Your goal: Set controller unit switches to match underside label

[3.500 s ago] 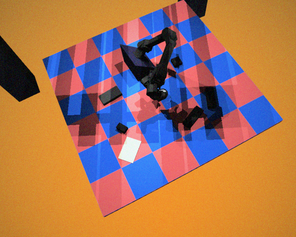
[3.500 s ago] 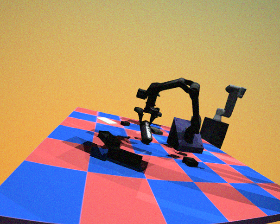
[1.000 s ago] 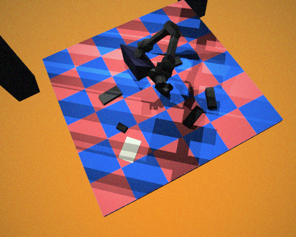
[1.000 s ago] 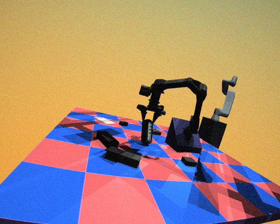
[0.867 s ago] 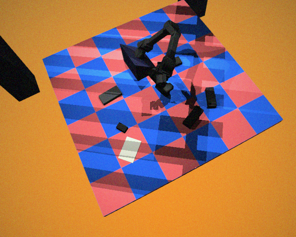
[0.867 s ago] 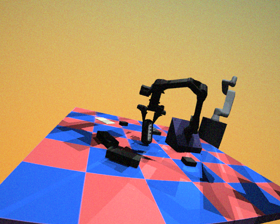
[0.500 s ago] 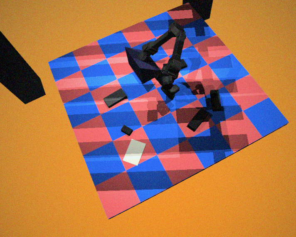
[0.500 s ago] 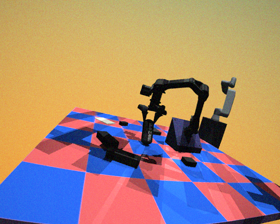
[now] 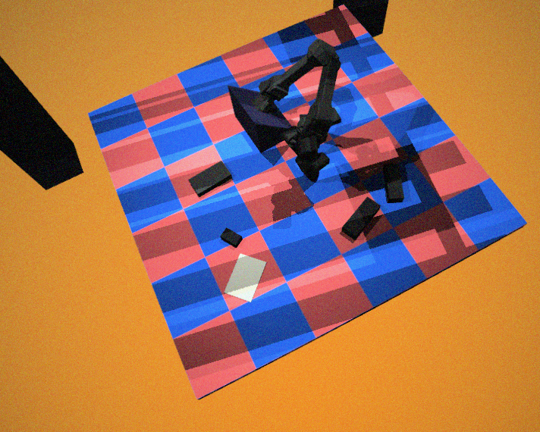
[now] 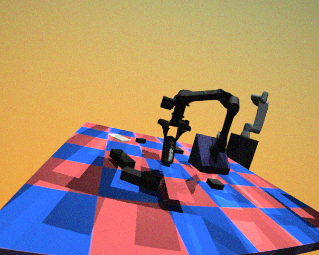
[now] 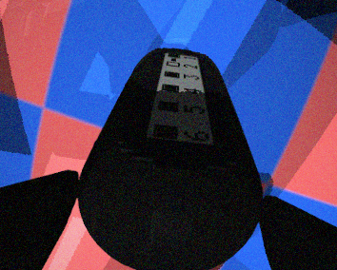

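The dark grey controller unit (image 10: 165,155) (image 11: 162,209) hangs on end above the bench (image 9: 279,333) (image 10: 128,252), its long side steeply upright. My gripper (image 10: 171,138) (image 11: 171,196) is shut on it, one finger on each side. Its underside label (image 10: 171,151) (image 11: 182,82) faces the wrist camera, numbered 1 at the far end to 6 nearest. Squares 3, 4, 5 and 6 look filled, square 2 empty. Square 1 is small and looks filled. The lower half of the label is in shadow. The rocker switches are out of view. In the top view the hand hides most of the unit.
Two long dark blocks (image 9: 361,219) (image 10: 122,159) lie near the hand. A flat dark module (image 9: 210,179), a small black block (image 9: 231,237) (image 10: 140,140) and a pale plate (image 9: 245,277) (image 10: 120,137) lie farther off. A purple wedge (image 10: 201,152) stands by the arm's base.
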Motion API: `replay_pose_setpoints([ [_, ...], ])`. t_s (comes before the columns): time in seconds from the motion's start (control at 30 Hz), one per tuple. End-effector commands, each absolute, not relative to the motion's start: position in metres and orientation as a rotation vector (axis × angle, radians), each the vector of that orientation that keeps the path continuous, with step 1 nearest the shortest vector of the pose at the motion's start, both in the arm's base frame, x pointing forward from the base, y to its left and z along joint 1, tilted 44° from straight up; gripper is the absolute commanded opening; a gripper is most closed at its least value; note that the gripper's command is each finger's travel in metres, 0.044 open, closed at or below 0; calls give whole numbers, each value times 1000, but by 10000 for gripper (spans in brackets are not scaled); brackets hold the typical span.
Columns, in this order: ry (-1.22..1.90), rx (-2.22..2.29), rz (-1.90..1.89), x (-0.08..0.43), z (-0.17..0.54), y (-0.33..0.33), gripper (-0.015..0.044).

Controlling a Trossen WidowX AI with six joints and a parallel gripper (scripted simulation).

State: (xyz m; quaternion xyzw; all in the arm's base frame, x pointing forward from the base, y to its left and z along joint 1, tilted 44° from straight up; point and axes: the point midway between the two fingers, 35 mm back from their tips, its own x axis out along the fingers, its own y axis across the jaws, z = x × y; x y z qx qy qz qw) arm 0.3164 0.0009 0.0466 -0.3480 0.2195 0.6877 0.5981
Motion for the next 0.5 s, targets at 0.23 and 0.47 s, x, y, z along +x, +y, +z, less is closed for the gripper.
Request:
replay_pose_setpoints([
  [0.23,499,-789,1601,314,52,11,338],
  [0.47,499,-788,1601,313,55,13,338],
])
